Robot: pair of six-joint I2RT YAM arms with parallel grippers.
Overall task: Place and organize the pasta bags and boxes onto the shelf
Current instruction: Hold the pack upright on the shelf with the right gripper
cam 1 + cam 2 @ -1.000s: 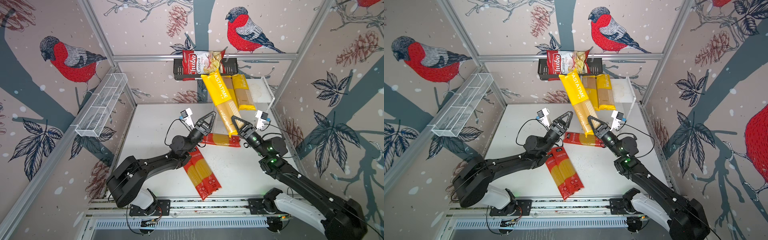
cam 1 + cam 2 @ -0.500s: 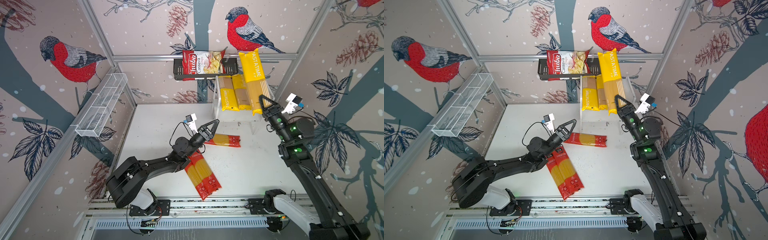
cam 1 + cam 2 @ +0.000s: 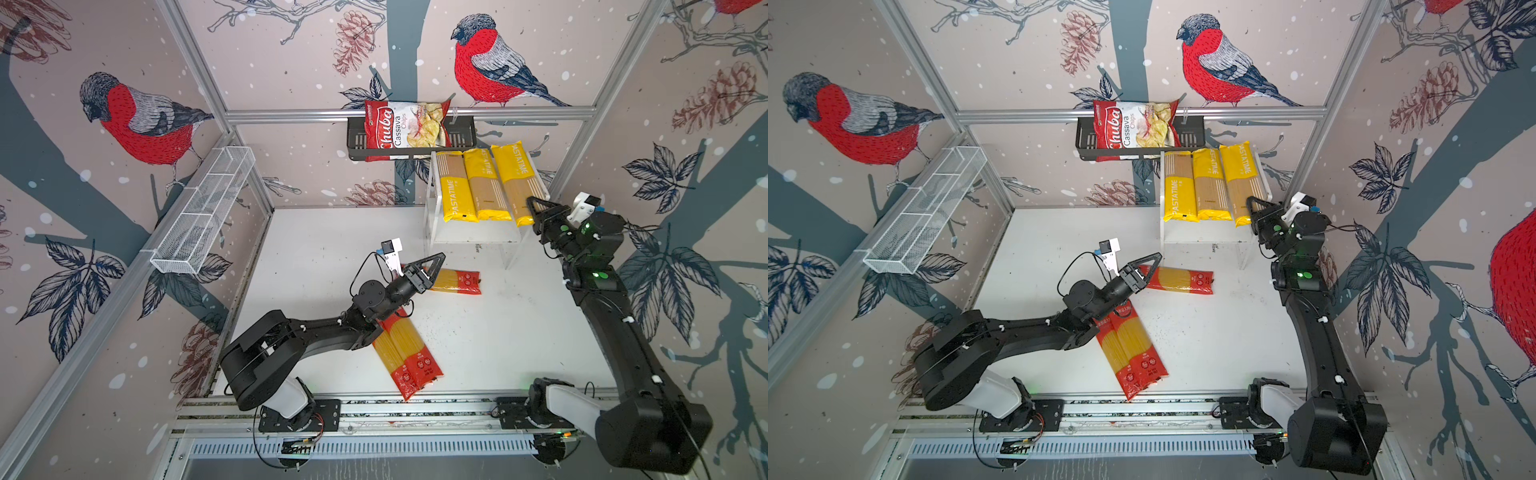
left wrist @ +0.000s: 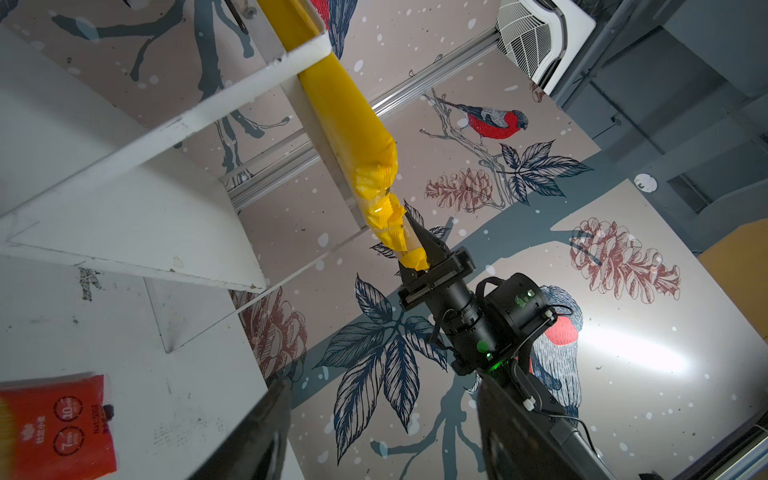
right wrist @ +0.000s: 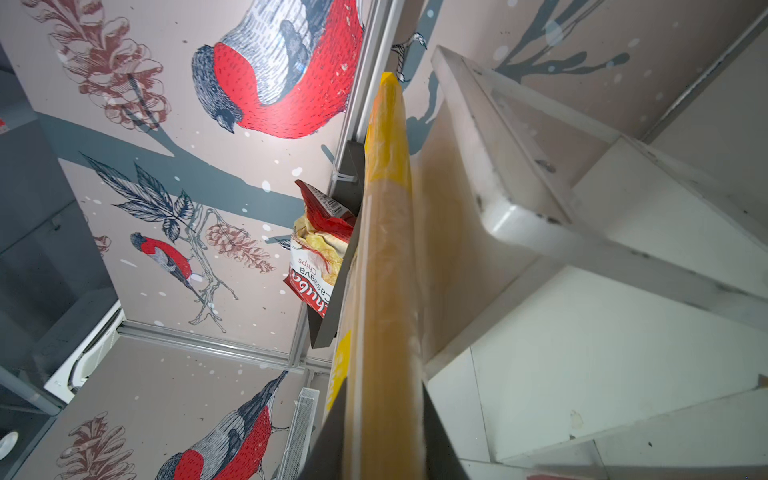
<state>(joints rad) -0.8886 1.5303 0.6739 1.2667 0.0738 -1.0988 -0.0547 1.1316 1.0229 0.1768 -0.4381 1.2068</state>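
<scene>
Both top views: the third PASTATIME pack (image 3: 515,178), aloft over the worktop (image 3: 498,332) moments ago, now lies on the top tier of the shelf (image 3: 473,235). The right end effector (image 3: 536,212) still pinches its near end. The left end effector (image 3: 430,270) gapes above a red pack (image 3: 457,281), with three remaining.

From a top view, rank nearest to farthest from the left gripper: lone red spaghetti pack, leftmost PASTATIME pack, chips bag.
1. Lone red spaghetti pack: on the table, beside the left gripper.
2. Leftmost PASTATIME pack: atop the shelf.
3. Chips bag: in the black wall basket, farthest back.
</scene>
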